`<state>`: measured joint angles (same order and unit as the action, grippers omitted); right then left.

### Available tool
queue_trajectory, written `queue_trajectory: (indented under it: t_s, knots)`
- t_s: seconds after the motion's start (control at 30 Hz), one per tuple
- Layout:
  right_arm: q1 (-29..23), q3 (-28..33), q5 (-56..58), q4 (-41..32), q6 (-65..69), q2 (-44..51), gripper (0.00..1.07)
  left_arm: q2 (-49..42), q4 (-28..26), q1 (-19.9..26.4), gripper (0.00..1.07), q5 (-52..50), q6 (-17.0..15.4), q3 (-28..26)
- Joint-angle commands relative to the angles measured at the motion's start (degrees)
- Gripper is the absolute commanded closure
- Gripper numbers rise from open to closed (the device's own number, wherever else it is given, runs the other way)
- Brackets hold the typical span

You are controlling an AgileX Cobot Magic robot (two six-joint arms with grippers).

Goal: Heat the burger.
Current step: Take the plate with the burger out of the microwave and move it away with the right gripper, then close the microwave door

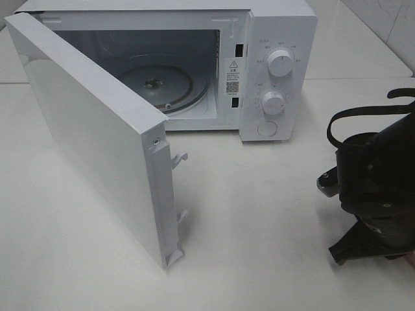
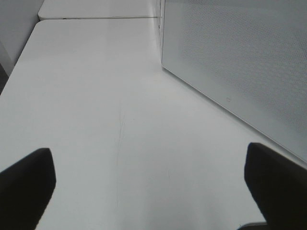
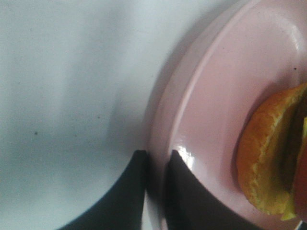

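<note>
Right gripper (image 3: 156, 165) was clamped on the rim of the pink plate (image 3: 216, 96), one fingertip under the edge, the other on top, thin gap between them filled by the rim. Burger (image 3: 268, 153) sat on that plate just past the upper fingertip, toward the plate's middle, not touching the fingers (image 3: 184, 191); golden-brown bun facing the camera, a sliver of yellow and red at its far edge, rest cut off by the frame. In the overhead view the right arm (image 1: 376, 188) was at the right edge of the white table (image 1: 259, 227), well apart from the microwave (image 1: 275, 71); only a sliver of the plate visible there, burger hidden under the arm or out of frame. Microwave door (image 1: 97, 142) stood swung wide open to the left, glass turntable (image 1: 155, 81) bare inside, two knobs (image 1: 279, 63) on the control panel. Left gripper (image 2: 148, 182) was spread wide, both dark fingertips at the frame corners with bare table between them, holding nothing; the outer face of the door was just ahead and to one side of it. Left arm not visible in the overhead view.
</note>
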<state>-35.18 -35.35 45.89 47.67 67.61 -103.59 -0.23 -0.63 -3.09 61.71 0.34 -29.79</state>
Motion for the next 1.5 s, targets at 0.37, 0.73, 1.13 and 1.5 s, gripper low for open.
queue_trajectory:
  t_s: [0.37,0.73,1.13,1.5]
  knots:
    - [0.06,-0.29,2.86,1.43,-6.3,9.91,0.5,-0.92,-0.06,0.06,0.06,-0.4,0.06,0.17]
    - [0.06,-0.29,1.89,-6.47,-16.21,22.29,0.33,-0.92,-0.06,0.06,0.06,-0.4,0.06,0.17]
    - [0.06,-0.29,-1.6,-31.57,-49.5,36.73,0.33,-0.92,-0.06,0.06,0.06,-0.4,0.06,0.17]
    - [0.06,-0.29,2.01,-37.13,-58.16,42.51,0.33,-0.92,-0.06,0.06,0.06,-0.4,0.06,0.17]
